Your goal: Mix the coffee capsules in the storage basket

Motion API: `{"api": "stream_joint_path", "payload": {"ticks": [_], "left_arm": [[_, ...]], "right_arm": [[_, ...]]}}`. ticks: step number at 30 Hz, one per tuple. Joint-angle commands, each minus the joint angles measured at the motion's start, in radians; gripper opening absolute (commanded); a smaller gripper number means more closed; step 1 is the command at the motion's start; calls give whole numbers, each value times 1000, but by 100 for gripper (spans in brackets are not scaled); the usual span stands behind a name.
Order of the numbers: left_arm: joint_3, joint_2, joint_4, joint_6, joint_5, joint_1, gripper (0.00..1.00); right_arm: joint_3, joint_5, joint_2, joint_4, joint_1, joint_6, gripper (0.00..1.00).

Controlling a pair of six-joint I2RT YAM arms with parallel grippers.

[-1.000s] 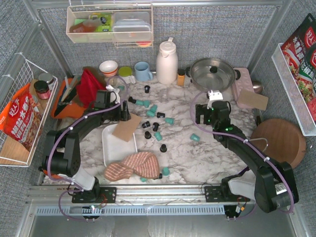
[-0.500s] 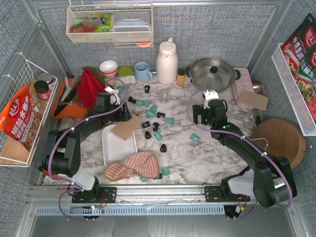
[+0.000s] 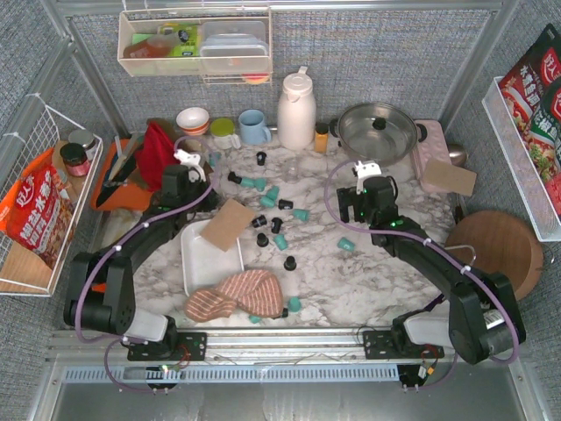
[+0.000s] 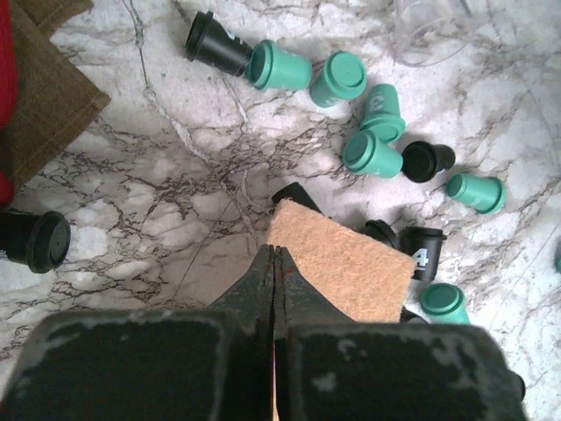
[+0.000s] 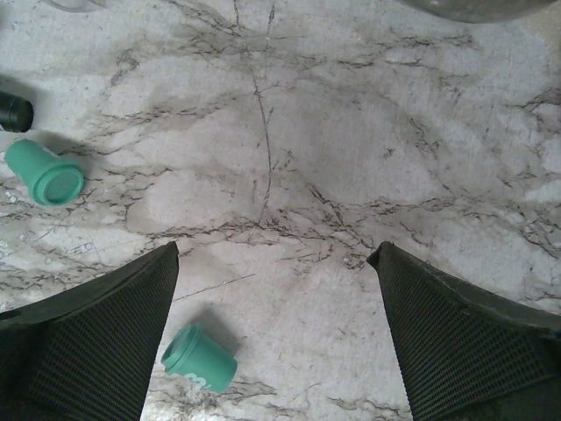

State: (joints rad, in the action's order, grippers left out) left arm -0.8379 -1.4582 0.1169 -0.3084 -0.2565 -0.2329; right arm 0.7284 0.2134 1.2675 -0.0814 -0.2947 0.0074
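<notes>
Left wrist, closed left claw (image 4: 273, 250), coffee capsules (image 4: 372, 153) scattered just beyond

A white 4 is printed on one black coffee capsule (image 4: 423, 254) just beside the brown card (image 4: 342, 263). The orange-red snack bag (image 3: 35, 215) and the red packets (image 3: 536, 83) carry large Chinese characters, not clearly legible.
</notes>
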Motion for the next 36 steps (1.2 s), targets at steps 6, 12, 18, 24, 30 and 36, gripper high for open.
{"api": "stream_joint_path", "payload": {"ticks": [6, 12, 18, 24, 30, 36], "left_arm": [[-15, 31, 59, -44, -11, -2, 0], [-25, 71, 43, -50, 0, -15, 0], [-48, 85, 2, -22, 25, -44, 0], [-77, 64, -79, -18, 35, -48, 0], [-140, -39, -204, 1, 88, -46, 84], [-143, -108, -163, 32, 14, -32, 99]], "right_arm": [[23, 65, 10, 13, -19, -20, 99], [23, 81, 9, 12, -24, -17, 99], [17, 88, -4, 10, -27, -20, 99], [11, 90, -6, 2, -31, -20, 99], [15, 91, 3, 5, -35, -23, 99], [16, 94, 5, 7, -38, -29, 99]]}}
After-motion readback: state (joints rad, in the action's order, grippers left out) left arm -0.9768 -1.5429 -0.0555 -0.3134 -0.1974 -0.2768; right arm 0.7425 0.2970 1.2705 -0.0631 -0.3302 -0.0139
